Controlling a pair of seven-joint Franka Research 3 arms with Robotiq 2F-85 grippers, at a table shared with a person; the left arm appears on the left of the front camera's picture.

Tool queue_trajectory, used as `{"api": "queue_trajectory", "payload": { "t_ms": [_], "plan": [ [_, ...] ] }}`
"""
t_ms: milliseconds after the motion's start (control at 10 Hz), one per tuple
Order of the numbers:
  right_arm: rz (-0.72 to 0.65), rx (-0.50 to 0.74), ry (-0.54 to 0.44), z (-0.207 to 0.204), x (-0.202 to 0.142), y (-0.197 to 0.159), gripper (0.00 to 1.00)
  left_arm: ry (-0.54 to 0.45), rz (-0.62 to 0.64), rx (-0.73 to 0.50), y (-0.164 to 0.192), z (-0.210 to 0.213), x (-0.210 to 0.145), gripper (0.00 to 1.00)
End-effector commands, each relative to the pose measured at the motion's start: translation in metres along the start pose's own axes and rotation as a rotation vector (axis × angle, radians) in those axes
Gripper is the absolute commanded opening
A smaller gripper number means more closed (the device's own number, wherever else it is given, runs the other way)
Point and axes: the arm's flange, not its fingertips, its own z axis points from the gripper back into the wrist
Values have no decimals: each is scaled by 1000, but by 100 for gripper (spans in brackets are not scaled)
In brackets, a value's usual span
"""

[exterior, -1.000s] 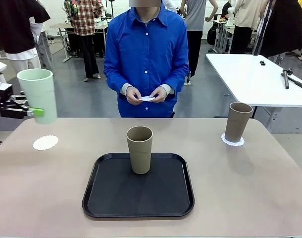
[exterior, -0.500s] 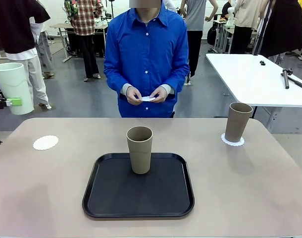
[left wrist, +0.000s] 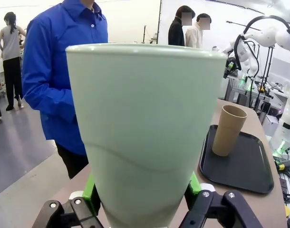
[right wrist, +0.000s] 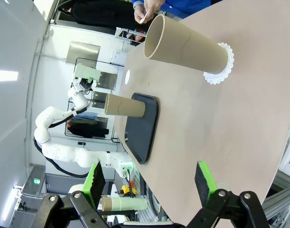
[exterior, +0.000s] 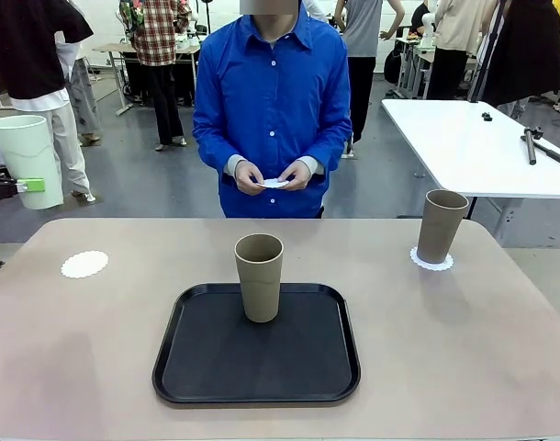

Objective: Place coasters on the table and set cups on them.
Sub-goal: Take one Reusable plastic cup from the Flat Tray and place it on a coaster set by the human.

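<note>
My left gripper [exterior: 23, 186] is shut on the pale mint green cup [exterior: 28, 161], holding it upright in the air beyond the table's [exterior: 464, 349] far-left corner. In the left wrist view the same cup [left wrist: 145, 133] stands between the green pads [left wrist: 90, 190]. A bare coaster [exterior: 84, 264] lies at the table's left. One tan cup [exterior: 260, 276] stands on the black tray [exterior: 207, 367]. The other tan cup [exterior: 442, 225] stands on a coaster [exterior: 431, 260] at the far right. My right gripper [right wrist: 149, 183] is open, back from that cup [right wrist: 188, 47].
The person in a blue shirt stands at the far side, holding another white coaster [exterior: 274, 182] in both hands. A white table [exterior: 473, 147] stands behind to the right. Bare tabletop lies left and right of the tray.
My left gripper has carried the mint cup left, away from above the table's left part to past its edge. Nothing else has moved.
</note>
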Motion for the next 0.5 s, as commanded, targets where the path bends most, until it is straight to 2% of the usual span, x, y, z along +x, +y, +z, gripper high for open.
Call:
{"api": "queue_trajectory", "payload": {
  "t_ms": [0, 300, 400],
  "plan": [
    [-2, -5, 2, 0, 0, 0, 100, -7, 0, 0, 0, 4, 1, 84],
    [-2, -5, 2, 0, 0, 0, 100, 0, 3, 4, 0, 2, -1, 84],
    [-2, -5, 2, 0, 0, 0, 100, -5, -1, -86, 13, -3, -9, 84]
  ]
}}
